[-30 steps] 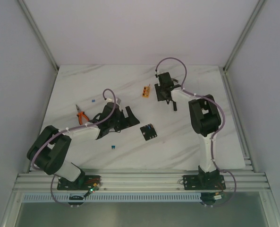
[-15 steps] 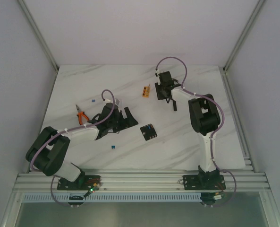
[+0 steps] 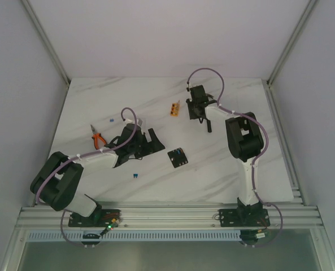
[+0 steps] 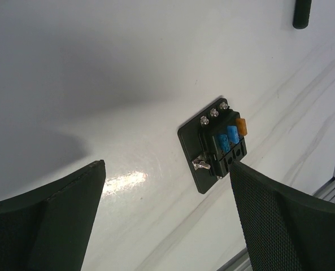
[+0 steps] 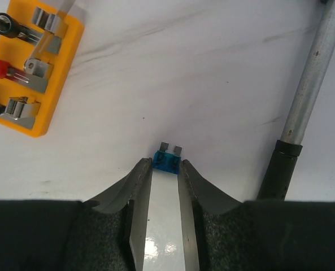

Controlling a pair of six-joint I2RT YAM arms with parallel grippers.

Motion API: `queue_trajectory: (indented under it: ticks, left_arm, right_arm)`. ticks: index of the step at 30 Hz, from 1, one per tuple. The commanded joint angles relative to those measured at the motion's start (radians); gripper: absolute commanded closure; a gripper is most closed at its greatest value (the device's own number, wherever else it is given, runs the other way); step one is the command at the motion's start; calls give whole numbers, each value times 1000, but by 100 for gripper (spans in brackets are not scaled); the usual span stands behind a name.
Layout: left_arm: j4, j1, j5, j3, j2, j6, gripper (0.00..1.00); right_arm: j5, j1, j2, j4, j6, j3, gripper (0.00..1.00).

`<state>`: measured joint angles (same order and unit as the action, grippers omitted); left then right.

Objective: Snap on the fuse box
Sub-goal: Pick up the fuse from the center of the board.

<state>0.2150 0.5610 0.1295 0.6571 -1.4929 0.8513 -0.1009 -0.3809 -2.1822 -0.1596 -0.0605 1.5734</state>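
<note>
The fuse box [image 3: 178, 157], a small black square box with blue fuses on top, lies flat near the table's middle. In the left wrist view the fuse box [image 4: 215, 149] shows blue and orange fuses and lies just beyond my left gripper [image 4: 167, 169]. That left gripper [image 3: 147, 141] hangs wide open to the left of the box, holding nothing. My right gripper [image 3: 196, 110] is at the far side of the table. In its wrist view the right gripper [image 5: 166, 170] pinches a small blue fuse [image 5: 167, 162] by its sides at the fingertips, prongs pointing away.
An orange block [image 3: 175, 108] with clips and plugs, the orange block [image 5: 29, 73], sits left of the right gripper. A hammer [image 3: 208, 123], whose handle [image 5: 311, 73] is metal with a black grip, lies to its right. Orange-handled pliers [image 3: 97, 137] and a loose blue fuse [image 3: 135, 175] lie at the left.
The right jaws have narrowed onto the blue fuse. The left gripper has shifted slightly and stays wide open.
</note>
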Motion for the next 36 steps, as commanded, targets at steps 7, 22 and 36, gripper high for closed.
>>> queue_trajectory:
  ticks: [7, 22, 36]
  left_arm:
    - [-19, -6, -3, -20, 44, 2, 0]
    - [-19, 0, 12, -32, 71, 14, 0]
    - [-20, 4, 25, -32, 103, 21, 0]
  right_arm:
    - [-16, -3, 42, -49, -25, -65, 74]
    - [51, -108, 445, -131, -105, -552, 74]
    - [-36, -160, 567, -163, -207, -667, 59]
